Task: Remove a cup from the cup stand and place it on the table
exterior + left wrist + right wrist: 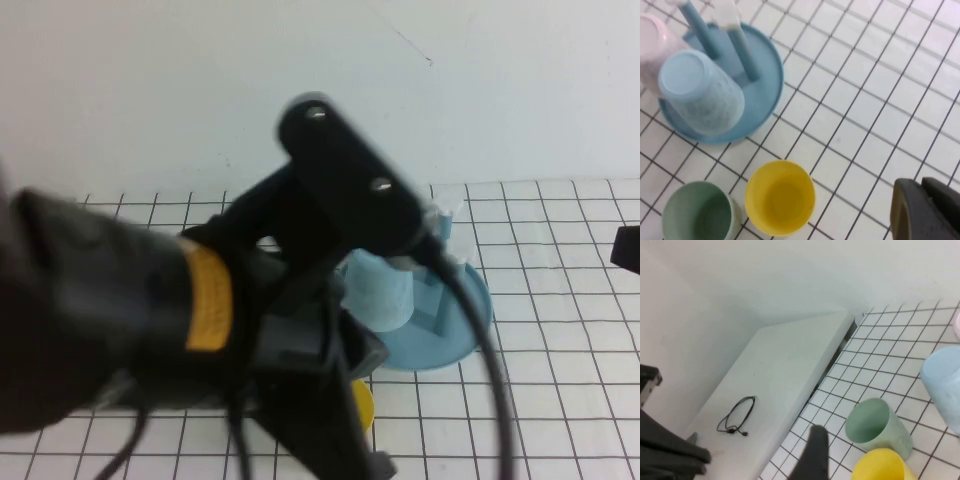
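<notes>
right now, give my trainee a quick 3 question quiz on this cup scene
1. True or false: the yellow cup stands mouth-up on the table.
2. Which cup is on the cup stand? A) pale green cup B) light blue cup C) yellow cup
3. The left gripper, clear of the cups, has its jaws ____; the right gripper is raised above the table.

Key: 1 true. 2 B, the light blue cup; the pale green cup is beside the yellow one. 3 shut.

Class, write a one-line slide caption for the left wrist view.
Yellow cup upright on the table beside the green cup; left gripper shut, apart; blue cup on the cup stand.
</notes>
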Tool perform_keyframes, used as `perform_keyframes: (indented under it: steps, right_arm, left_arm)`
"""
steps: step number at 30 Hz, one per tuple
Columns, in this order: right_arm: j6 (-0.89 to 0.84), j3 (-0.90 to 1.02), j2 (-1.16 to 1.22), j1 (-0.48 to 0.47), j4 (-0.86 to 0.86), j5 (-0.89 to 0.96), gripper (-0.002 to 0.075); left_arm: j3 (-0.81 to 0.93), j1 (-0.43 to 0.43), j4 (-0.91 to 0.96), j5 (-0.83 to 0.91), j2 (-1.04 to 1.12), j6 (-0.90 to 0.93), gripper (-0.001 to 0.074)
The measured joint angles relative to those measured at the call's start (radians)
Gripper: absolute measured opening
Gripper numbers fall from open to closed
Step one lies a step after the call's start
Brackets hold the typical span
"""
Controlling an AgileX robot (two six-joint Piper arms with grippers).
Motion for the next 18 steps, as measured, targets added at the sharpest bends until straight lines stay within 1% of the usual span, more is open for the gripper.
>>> perform_keyframes:
  steps: [3, 6, 10, 11, 14, 18]
  right_arm:
    - [0.000, 0.000, -0.075, 0.000, -0.030, 0.006, 0.0656]
    - [0.000, 0.000, -0.147, 0.000, -0.089, 0.005, 0.0591]
    - [0.007, 0.000, -0.250, 0.000, -0.199, -0.054, 0.0463]
    - [0.011, 0.000, -0.272, 0.000, -0.219, -0.069, 0.0416]
    - [0.015, 0.000, -0.330, 0.000, -0.245, -0.093, 0.0291]
    - [0.005, 0.000, -0.412, 0.000, -0.240, -0.109, 0.0121]
  left_arm:
    - [0.139, 0.000, -0.002, -0.129, -0.148, -0.032, 0.0003]
    - [0.302, 0.000, -0.006, -0.243, -0.283, -0.074, 0.0001]
    - [0.492, 0.000, -0.006, -0.380, -0.422, -0.123, 0.0001]
    - [0.536, 0.000, -0.006, -0.416, -0.442, -0.127, 0.0001]
    - [0.650, 0.000, -0.006, -0.512, -0.502, -0.139, 0.0001]
    - [0.757, 0.000, -0.004, -0.650, -0.546, -0.146, 0.0001]
